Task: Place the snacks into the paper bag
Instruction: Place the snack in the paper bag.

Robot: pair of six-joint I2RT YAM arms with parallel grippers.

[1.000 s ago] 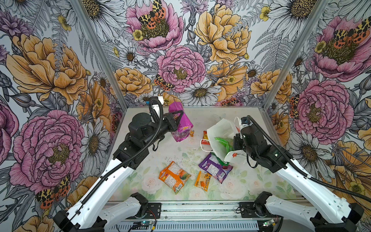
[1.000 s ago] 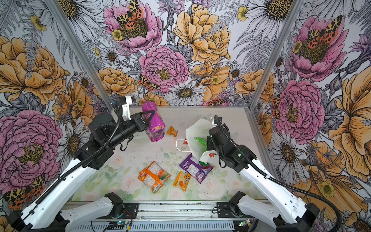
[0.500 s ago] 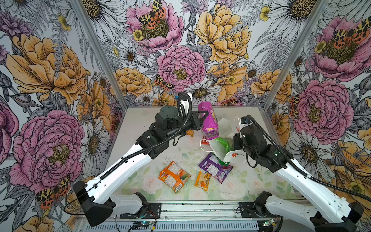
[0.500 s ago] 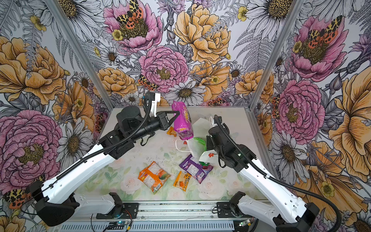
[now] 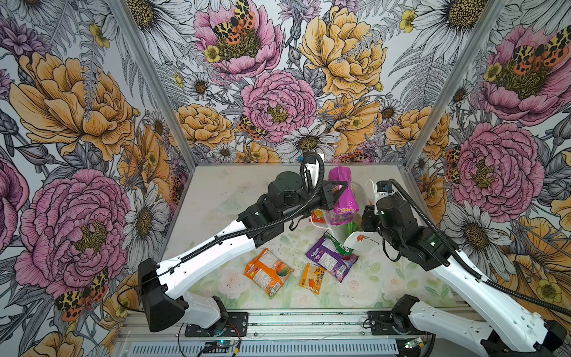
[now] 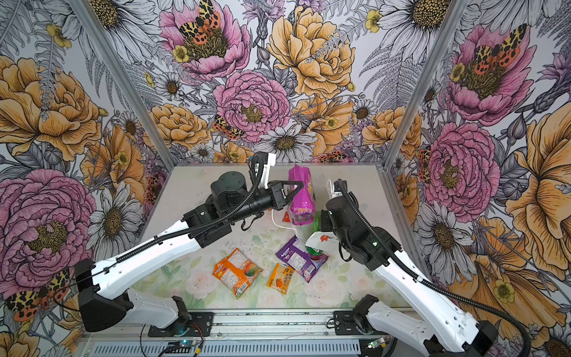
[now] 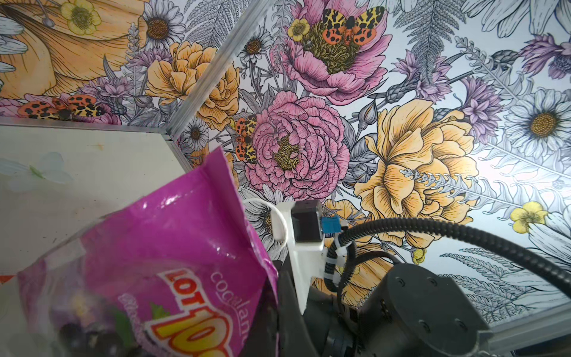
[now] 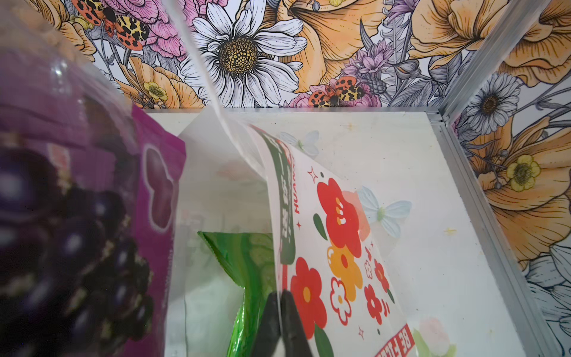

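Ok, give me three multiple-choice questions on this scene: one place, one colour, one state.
1. Where is the magenta pouch? A lying flat at the front edge; B held by the left tool at the paper bag's mouth; C behind the right arm.
2. What colour is the packet inside the bag? A green; B blue; C yellow.
3. The right tool is: A open, holding nothing; B shut on the bag's wall; C shut on a handle.
Answers: B, both top views show it lifted at the opening; A, the right wrist view shows green foil inside; B, its jaws pinch the printed paper.
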